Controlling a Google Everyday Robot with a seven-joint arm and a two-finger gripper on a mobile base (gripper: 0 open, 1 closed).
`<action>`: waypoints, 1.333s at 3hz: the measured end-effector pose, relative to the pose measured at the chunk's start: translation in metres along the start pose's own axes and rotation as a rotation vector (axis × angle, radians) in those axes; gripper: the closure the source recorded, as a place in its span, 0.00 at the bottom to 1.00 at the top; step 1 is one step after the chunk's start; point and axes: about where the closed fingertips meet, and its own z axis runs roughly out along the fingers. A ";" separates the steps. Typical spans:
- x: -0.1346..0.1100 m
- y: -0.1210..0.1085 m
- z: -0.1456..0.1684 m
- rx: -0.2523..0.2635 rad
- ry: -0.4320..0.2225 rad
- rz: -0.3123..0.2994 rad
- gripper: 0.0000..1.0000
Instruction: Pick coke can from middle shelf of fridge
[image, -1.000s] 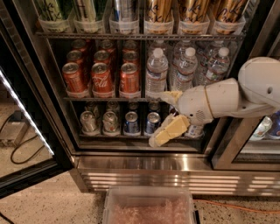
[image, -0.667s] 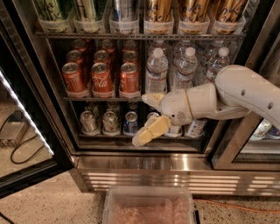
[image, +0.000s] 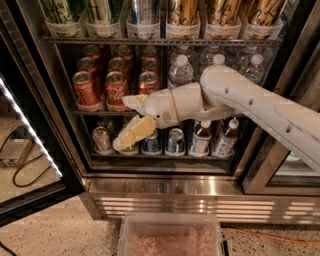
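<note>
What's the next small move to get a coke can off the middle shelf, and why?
Probably raise the gripper a little. Its open jaws straddle the front edge of the middle shelf, the lower one hanging before the bottom row, so advancing would likely hit the rack. Raised, both could bracket the front coke can.

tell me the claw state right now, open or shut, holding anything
Claw: open, holding nothing, fingers spread by the bottom of the front coke cans in the fridge.
</note>
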 end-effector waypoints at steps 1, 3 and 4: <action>-0.004 -0.001 0.005 -0.008 -0.003 -0.007 0.00; -0.006 -0.005 0.035 0.072 -0.033 -0.058 0.00; -0.014 -0.010 0.048 0.183 -0.022 -0.124 0.00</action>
